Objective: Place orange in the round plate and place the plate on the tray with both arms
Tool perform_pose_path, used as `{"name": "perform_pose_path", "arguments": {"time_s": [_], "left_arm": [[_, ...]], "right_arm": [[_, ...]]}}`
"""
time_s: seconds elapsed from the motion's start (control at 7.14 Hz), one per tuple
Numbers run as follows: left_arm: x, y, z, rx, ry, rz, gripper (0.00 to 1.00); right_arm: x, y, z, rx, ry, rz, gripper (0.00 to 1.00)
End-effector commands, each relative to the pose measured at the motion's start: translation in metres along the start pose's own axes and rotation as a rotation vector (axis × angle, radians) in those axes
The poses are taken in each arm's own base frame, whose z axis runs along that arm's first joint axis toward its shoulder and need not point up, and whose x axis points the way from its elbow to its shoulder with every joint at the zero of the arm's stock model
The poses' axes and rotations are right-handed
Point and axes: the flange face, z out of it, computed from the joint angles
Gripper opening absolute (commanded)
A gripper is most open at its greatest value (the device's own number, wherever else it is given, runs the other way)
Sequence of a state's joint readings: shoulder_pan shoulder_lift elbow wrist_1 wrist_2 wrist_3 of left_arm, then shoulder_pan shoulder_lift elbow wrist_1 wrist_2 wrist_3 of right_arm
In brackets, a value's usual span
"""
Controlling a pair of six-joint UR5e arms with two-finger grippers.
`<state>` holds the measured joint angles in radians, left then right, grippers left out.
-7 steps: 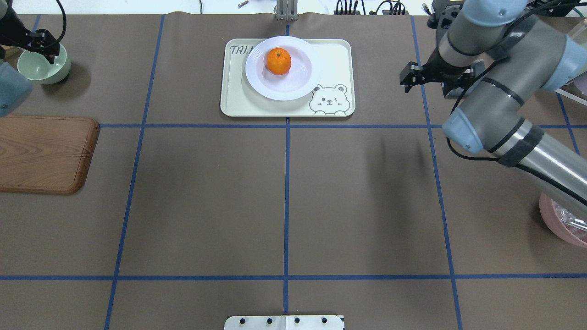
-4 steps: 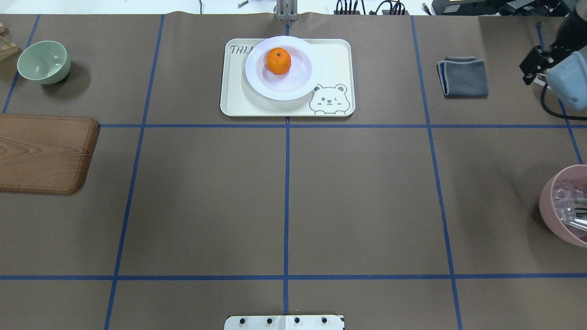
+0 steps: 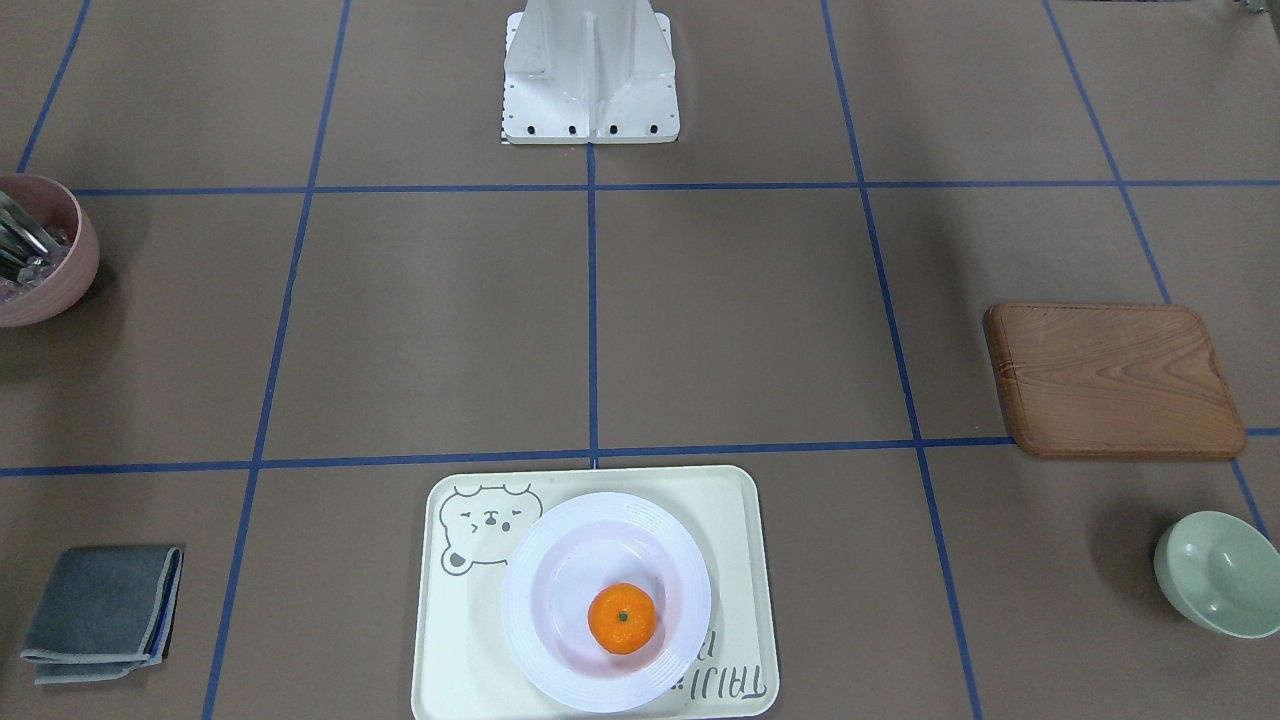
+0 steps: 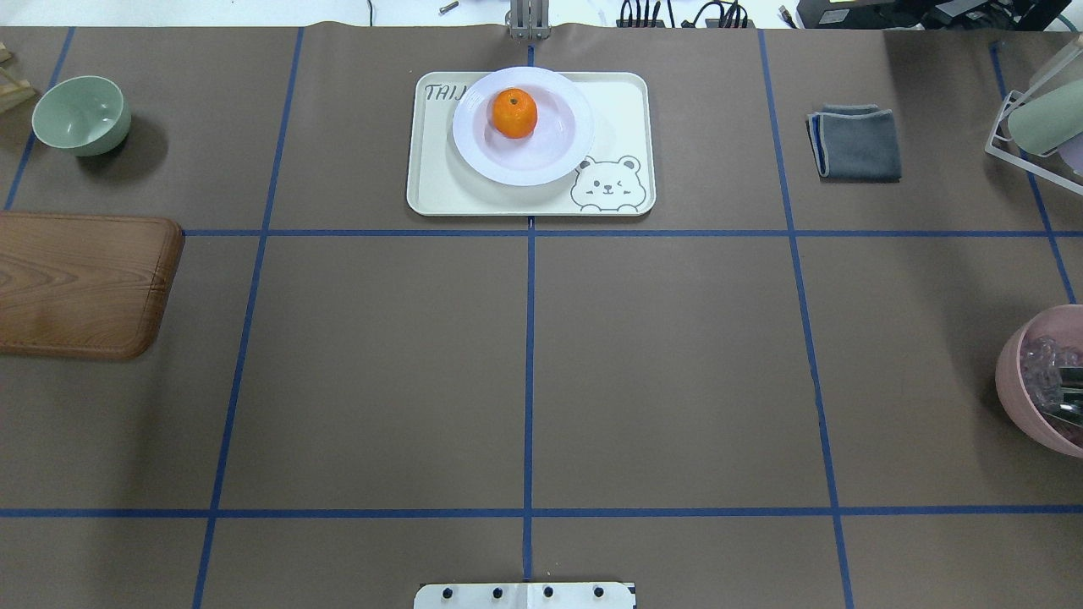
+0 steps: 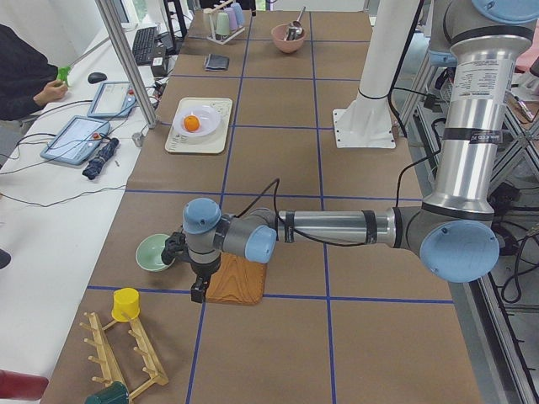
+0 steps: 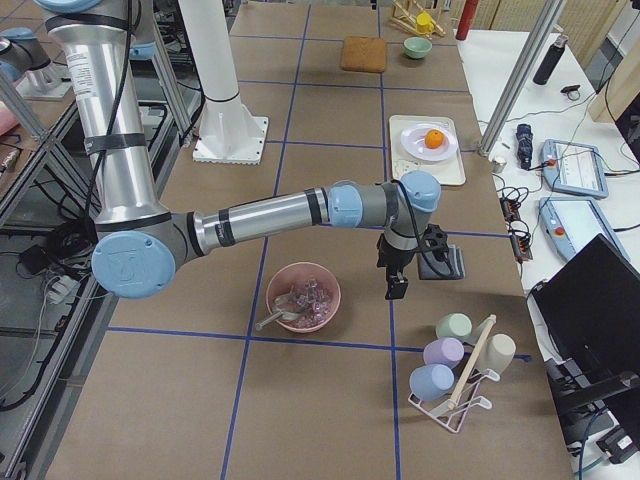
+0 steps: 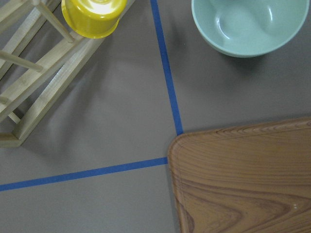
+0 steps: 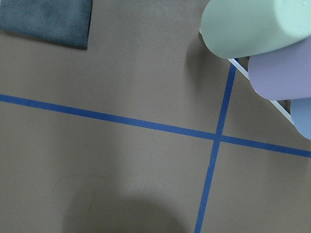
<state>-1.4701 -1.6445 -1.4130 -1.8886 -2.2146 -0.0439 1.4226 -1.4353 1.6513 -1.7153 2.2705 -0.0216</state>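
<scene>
Our tray [image 4: 440, 193] lies well apart from both sets of jaws, roughly midway between them, and carries the plate [image 4: 478, 156]. The plate's sunken centre should keep the orange [image 4: 514, 114] from rolling, so we judge the task done. Our left gripper [image 5: 197, 290] hangs by the wooden board [image 5: 236, 282] and our right gripper [image 6: 397, 288] by the grey cloth [image 6: 450, 262] — both spread wide open.
</scene>
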Motion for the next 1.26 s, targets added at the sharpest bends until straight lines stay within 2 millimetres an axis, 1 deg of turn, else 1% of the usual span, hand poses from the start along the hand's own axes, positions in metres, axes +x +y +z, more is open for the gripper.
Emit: {"name": "perform_pose_path", "arguments": {"time_s": [0.0,0.14,0.28,0.42,0.56,0.7,0.84,0.98,1.12], "left_arm": [[-0.006,0.002,0.0,-0.031,0.0,-0.038,0.98],[0.004,-0.01,-0.02,-0.073,-0.001,-0.077,0.98],[0.013,-0.011,-0.034,-0.092,-0.002,-0.096,0.98],[0.02,-0.016,-0.041,-0.11,0.018,-0.111,0.98],[0.023,-0.014,-0.039,-0.126,0.069,-0.127,0.98],[0.021,-0.008,-0.036,-0.134,0.097,-0.14,0.98],[0.014,-0.004,-0.039,-0.13,0.107,-0.158,0.98],[0.012,-0.002,-0.039,-0.13,0.117,-0.163,0.98],[0.01,0.002,-0.034,-0.138,0.139,-0.173,0.98]], "right_arm": [[0.031,0.024,0.018,-0.008,-0.008,0.039,1.0],[0.062,0.034,0.031,-0.035,-0.025,0.104,1.0],[0.067,0.038,0.032,-0.038,-0.029,0.118,1.0],[0.068,0.037,0.028,-0.03,-0.03,0.126,1.0],[0.067,0.034,0.026,-0.025,-0.029,0.124,1.0],[0.068,0.034,0.024,-0.022,-0.034,0.127,1.0],[0.066,0.033,0.024,-0.022,-0.05,0.128,1.0],[0.061,0.033,0.024,-0.018,-0.108,0.136,1.0],[0.06,0.033,0.024,-0.019,-0.116,0.162,1.0]]}}
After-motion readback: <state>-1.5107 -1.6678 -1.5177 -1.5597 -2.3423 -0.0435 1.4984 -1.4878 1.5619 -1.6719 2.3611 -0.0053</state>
